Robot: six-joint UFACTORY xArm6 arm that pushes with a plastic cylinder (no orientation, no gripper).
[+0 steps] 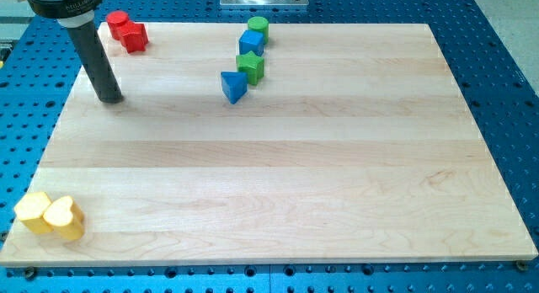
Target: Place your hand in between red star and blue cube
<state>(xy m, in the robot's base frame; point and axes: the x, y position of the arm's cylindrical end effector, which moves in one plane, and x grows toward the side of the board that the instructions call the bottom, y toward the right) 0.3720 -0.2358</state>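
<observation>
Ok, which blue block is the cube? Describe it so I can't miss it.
Look at the wooden board's top edge, near the middle, for a short line of four blocks. The blue cube sits second, directly below the green cylinder; the other blue block, lowest, is a wedge-like triangle.

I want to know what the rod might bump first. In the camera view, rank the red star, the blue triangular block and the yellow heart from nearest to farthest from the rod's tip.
Measured from my tip:
1. Red star-shaped block, near the view's top, just right of the rod.
2. Blue triangular block, farther toward the view's right.
3. Yellow heart-shaped block, at the view's bottom left corner.
</observation>
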